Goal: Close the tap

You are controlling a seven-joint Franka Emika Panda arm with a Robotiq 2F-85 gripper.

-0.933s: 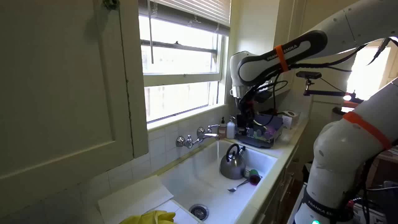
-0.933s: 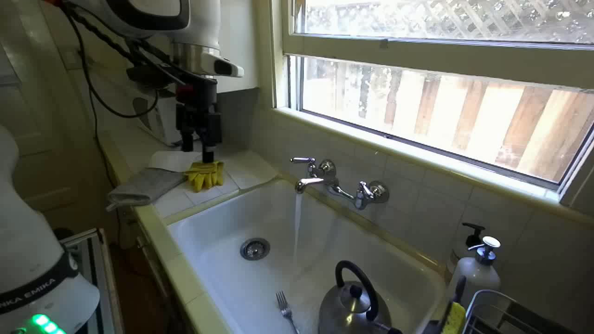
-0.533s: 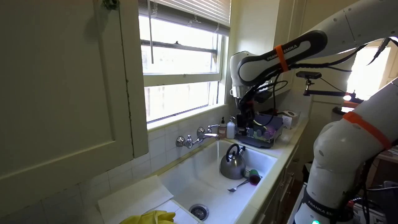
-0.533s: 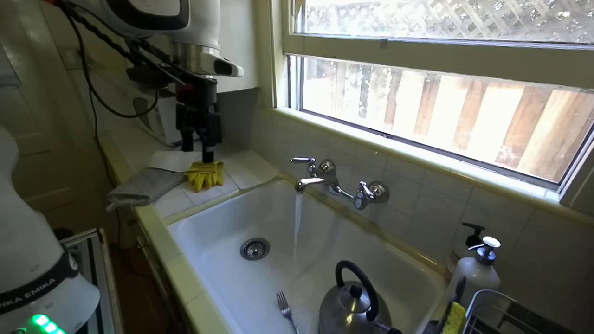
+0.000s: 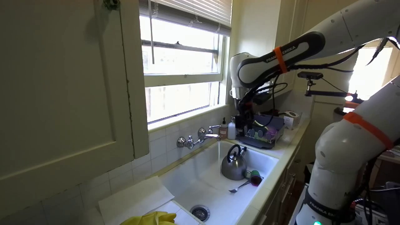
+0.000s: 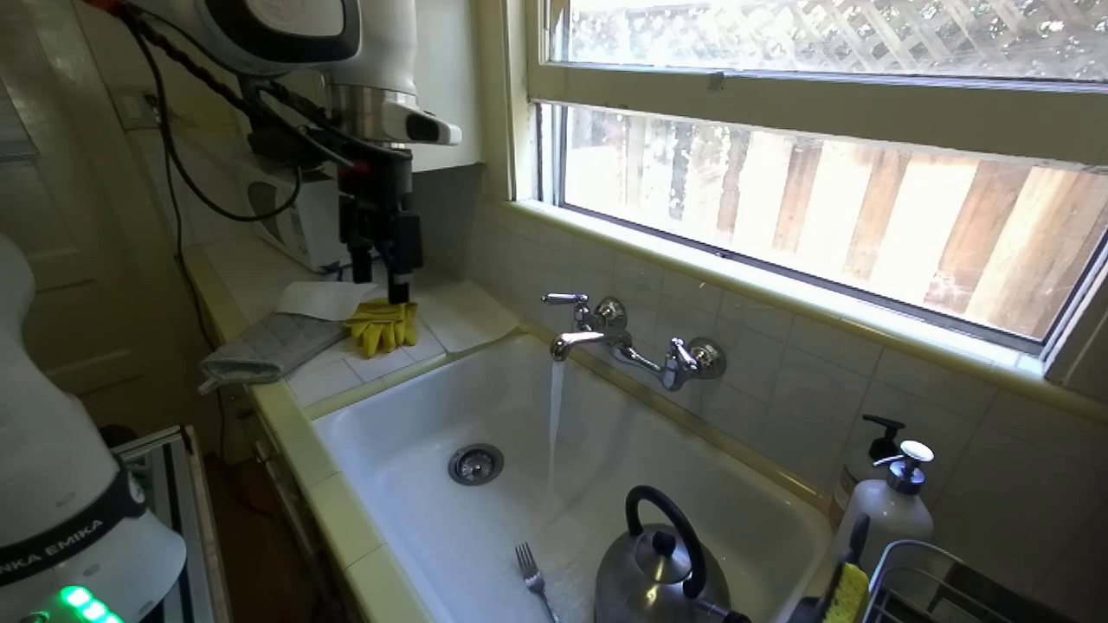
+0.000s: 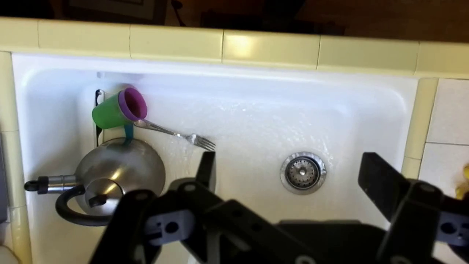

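Observation:
The silver chrome tap [image 5: 203, 136] is on the tiled wall above the sink, with a short spout and a handle on each side. In an exterior view the tap [image 6: 621, 343] shows its near handle [image 6: 684, 359] and far lever [image 6: 567, 298]. A thin stream of water [image 6: 556, 407] runs from the spout. My gripper [image 6: 381, 285] points down, open and empty, apart from the tap and well above the sink. It also shows in an exterior view [image 5: 244, 129]. In the wrist view the open fingers [image 7: 289, 163] are wide apart over the drain; the tap is not clearly visible there.
The white sink [image 7: 256, 91] holds a metal kettle [image 7: 143, 165], a fork [image 7: 176, 134] and a green and purple cup [image 7: 113, 112]. Soap bottles [image 6: 883, 510] and a dish rack [image 6: 943, 580] stand beside it. Yellow gloves [image 6: 381, 327] lie on the counter. The windowsill [image 6: 779, 303] juts above the tap.
My arm and gripper have shifted slightly, to the left in an exterior view and to the right in an exterior view, toward the window wall. The water runs as before.

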